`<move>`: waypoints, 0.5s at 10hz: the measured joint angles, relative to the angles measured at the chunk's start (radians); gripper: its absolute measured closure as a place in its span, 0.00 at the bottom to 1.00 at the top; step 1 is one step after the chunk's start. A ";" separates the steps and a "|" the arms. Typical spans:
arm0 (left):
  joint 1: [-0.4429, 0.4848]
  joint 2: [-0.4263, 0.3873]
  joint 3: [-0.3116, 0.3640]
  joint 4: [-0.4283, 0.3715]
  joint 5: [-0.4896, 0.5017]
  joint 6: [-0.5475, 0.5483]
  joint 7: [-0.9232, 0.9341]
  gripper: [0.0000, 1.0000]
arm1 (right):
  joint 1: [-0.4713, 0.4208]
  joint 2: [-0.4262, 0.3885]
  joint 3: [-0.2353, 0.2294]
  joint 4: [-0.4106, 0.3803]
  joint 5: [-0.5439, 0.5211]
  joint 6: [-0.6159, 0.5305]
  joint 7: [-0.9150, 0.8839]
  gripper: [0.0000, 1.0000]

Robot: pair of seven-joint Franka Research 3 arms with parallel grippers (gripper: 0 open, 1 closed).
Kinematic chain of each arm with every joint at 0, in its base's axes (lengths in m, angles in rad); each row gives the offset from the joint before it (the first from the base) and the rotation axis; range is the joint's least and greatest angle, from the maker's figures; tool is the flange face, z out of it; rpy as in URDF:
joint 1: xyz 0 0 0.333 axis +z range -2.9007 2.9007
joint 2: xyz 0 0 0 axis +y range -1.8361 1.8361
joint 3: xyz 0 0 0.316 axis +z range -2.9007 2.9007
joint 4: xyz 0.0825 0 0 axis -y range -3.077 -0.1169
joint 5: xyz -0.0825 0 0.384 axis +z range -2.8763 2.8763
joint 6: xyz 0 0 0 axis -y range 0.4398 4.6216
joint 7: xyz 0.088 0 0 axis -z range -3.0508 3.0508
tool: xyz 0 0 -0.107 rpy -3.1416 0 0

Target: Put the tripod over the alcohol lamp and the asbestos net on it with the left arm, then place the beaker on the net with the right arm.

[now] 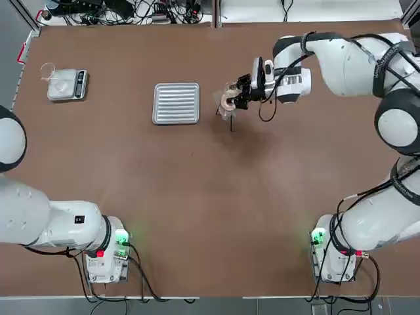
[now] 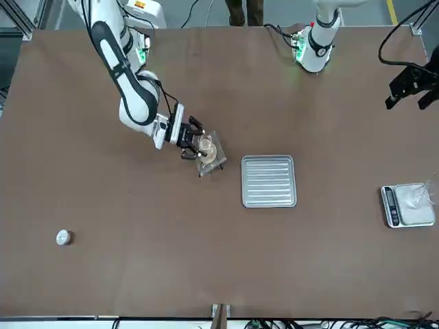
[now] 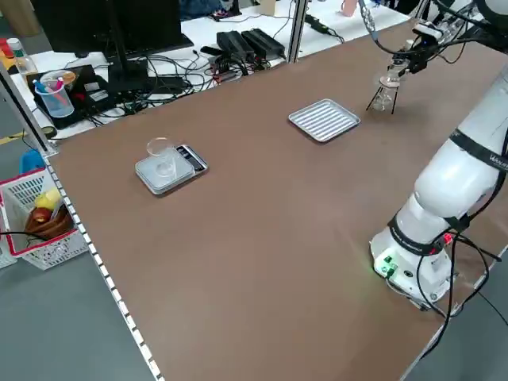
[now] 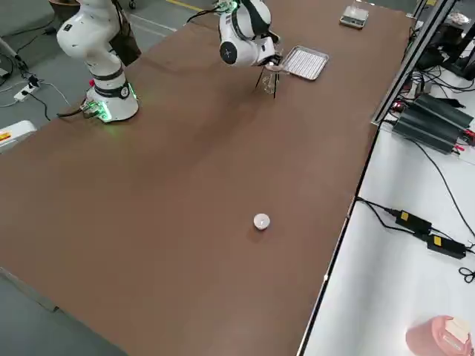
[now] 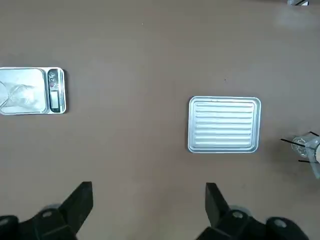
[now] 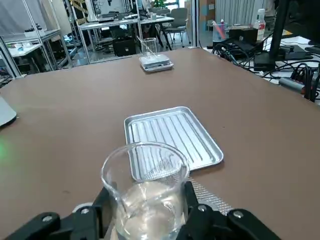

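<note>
Right wrist view: beaker (image 6: 145,192) clamped between the two fingers (image 6: 197,216) of the right gripper (image 6: 145,220), jaws closed on the glass wall, clear liquid in the lower half, rim upright. Directly under it, asbestos net (image 6: 210,197), grey mesh corner showing past the beaker; contact between beaker base and net cannot be told.

Top view: right gripper (image 1: 237,94) reaching in from the right side, beaker (image 1: 228,100) held over the stack, black legs of the tripod (image 1: 231,123) splayed below, just right of the ribbed silver tray (image 1: 176,103). Alcohol lamp under the ring too hidden to make out.

Front view: net (image 2: 217,156) sitting on the tripod, tray (image 2: 268,181) just beside, small white round cap (image 2: 63,237) well apart near the table edge, grey scale (image 2: 407,205) with glass beaker at the far side.

Left wrist view: left gripper (image 5: 148,202) high above bare table (image 5: 130,45), fingers spread wide, nothing between them, well apart from the stack.
</note>
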 joint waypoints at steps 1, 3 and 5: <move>0.001 0.001 0.000 -0.001 0.000 0.000 0.000 0.01 | 0.004 0.004 0.000 0.000 0.006 0.000 -0.001 0.41; 0.003 0.006 0.001 -0.002 0.001 0.000 0.002 0.01 | 0.017 0.009 0.000 0.001 0.018 0.000 -0.002 0.41; 0.013 0.018 0.003 -0.005 0.014 0.000 0.003 0.01 | 0.027 0.012 0.000 0.002 0.031 0.001 -0.003 0.41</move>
